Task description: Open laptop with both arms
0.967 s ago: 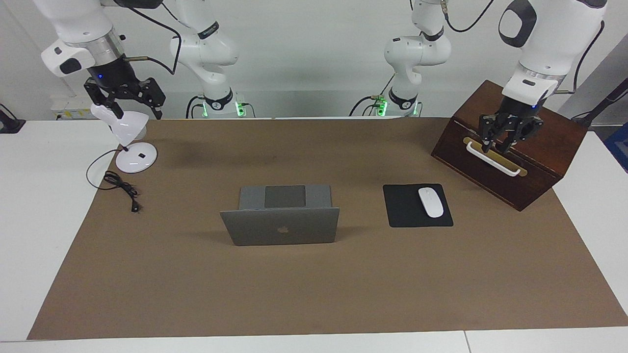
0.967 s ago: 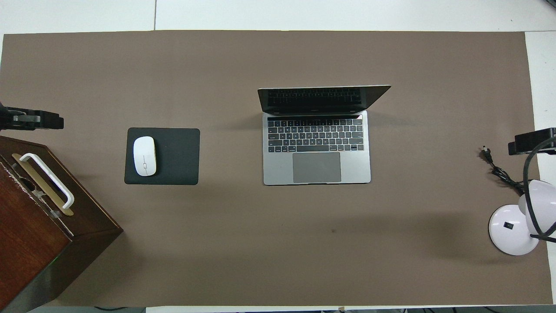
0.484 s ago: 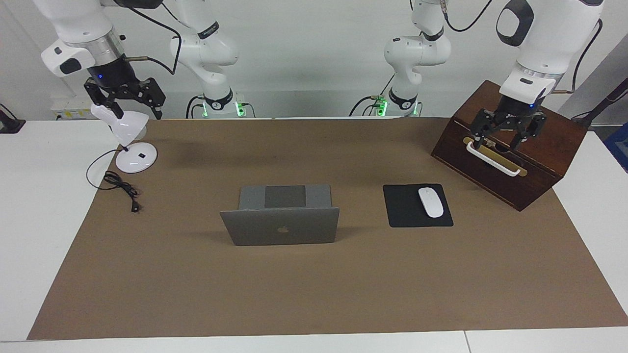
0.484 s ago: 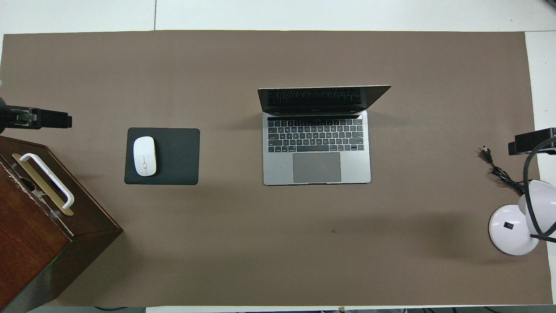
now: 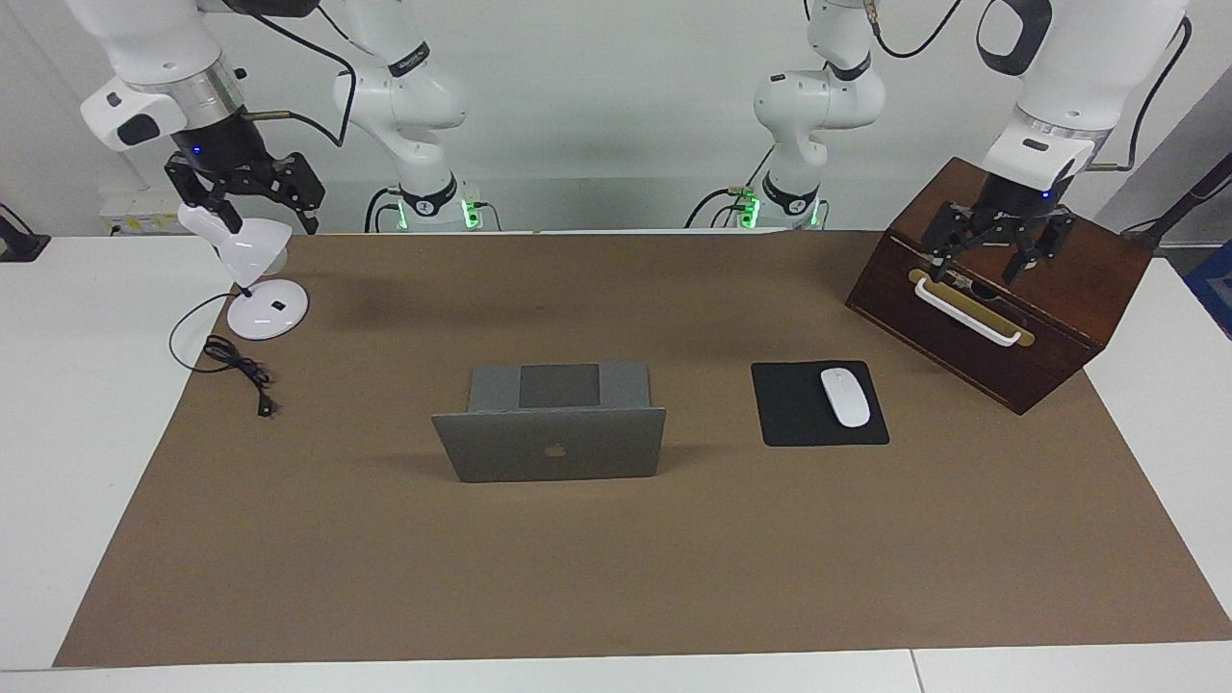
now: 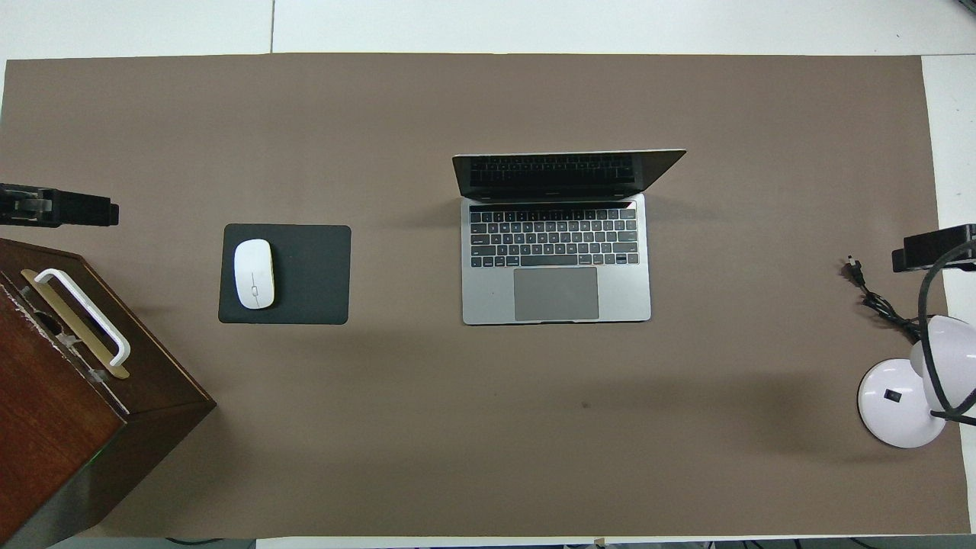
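Note:
The silver-grey laptop (image 5: 551, 445) stands open in the middle of the brown mat, its lid upright with the apple logo showing. The overhead view shows its keyboard and trackpad (image 6: 557, 259). My left gripper (image 5: 991, 260) is open and empty, raised high in front of the wooden box. Only its tip shows in the overhead view (image 6: 65, 210). My right gripper (image 5: 252, 204) is open and empty, in the air beside the white desk lamp (image 5: 252, 260). Its tip shows at the edge of the overhead view (image 6: 934, 248). Both grippers are well away from the laptop.
A dark wooden box (image 5: 1001, 289) stands at the left arm's end of the table. A white mouse (image 5: 844, 396) lies on a black mouse pad (image 5: 794, 423) beside the laptop. The lamp's black cable (image 5: 241, 371) lies on the mat at the right arm's end.
My left gripper has risen slightly and its fingers have spread open. The right arm and the laptop have not moved.

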Controlling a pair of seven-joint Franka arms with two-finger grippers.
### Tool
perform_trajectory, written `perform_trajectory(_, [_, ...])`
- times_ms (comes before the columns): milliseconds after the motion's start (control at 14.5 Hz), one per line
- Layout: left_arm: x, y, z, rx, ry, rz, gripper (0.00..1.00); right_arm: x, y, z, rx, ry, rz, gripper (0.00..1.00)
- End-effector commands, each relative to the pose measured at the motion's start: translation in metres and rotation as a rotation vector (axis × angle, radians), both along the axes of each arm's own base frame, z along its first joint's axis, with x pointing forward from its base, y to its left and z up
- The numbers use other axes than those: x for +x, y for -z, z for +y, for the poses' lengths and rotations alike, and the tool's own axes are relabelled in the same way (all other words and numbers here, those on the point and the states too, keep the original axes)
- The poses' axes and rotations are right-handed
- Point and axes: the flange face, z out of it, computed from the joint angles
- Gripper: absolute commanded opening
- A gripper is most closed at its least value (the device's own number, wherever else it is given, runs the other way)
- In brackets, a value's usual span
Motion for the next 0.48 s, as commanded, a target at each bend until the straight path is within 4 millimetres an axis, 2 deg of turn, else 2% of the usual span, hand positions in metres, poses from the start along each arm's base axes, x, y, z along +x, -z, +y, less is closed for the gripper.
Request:
perform_trajectory(0, [0.003,-0.02,0.002,0.017,-0.012,0.047,1.0,-0.002,-0.002,0.001,-0.003,-0.006,0.005,1.0])
perform_trajectory(69, [0.002,-0.023,0.001,0.02,-0.011,0.054,1.0,-0.002,-0.002,0.001,-0.004,-0.006,0.003,1.0])
perform_trajectory(415, [-0.005,-0.008,-0.002,0.02,-0.003,0.09,1.0,0.0,-0.002,-0.001,-0.003,-0.007,-0.002,1.0])
